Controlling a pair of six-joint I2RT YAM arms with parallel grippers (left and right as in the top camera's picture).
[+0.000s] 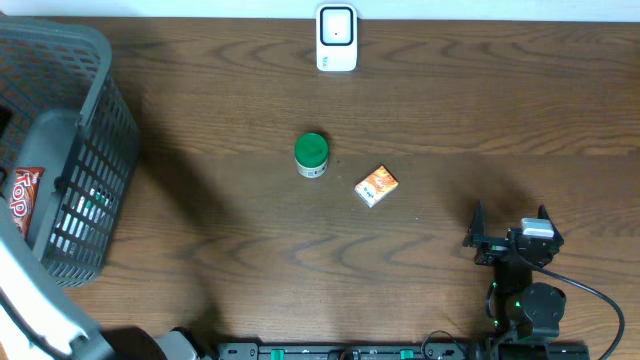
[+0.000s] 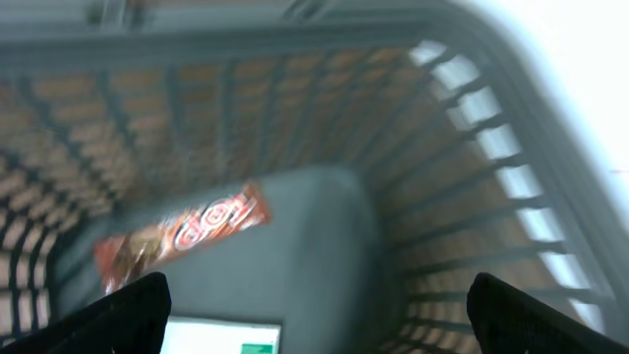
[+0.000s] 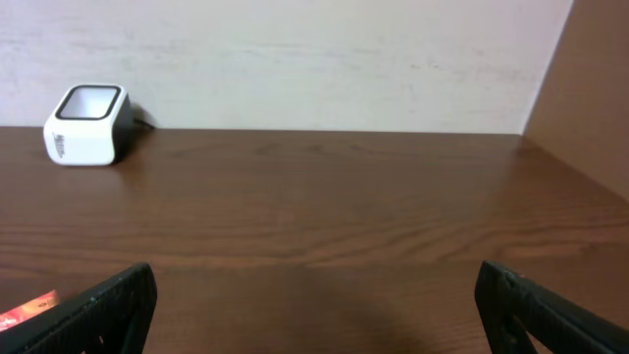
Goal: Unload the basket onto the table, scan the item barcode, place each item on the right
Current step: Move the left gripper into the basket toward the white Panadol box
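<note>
Basket [image 2: 472, 197] walls ring the space under my left gripper [image 2: 314, 320]. My right gripper [image 3: 314, 310] has open table [image 3: 324, 216] ahead; jar [image 1: 311, 154] and box [image 1: 376, 185] sit off left.

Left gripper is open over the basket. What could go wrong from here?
1. The snack packet lies flat inside the basket. The open left gripper might slip off the thin wrapper or catch the grid wall.
2. The scanner sits at the table's far edge, with the green-lidded jar and the orange box in between. A low carry may knock them.
</note>
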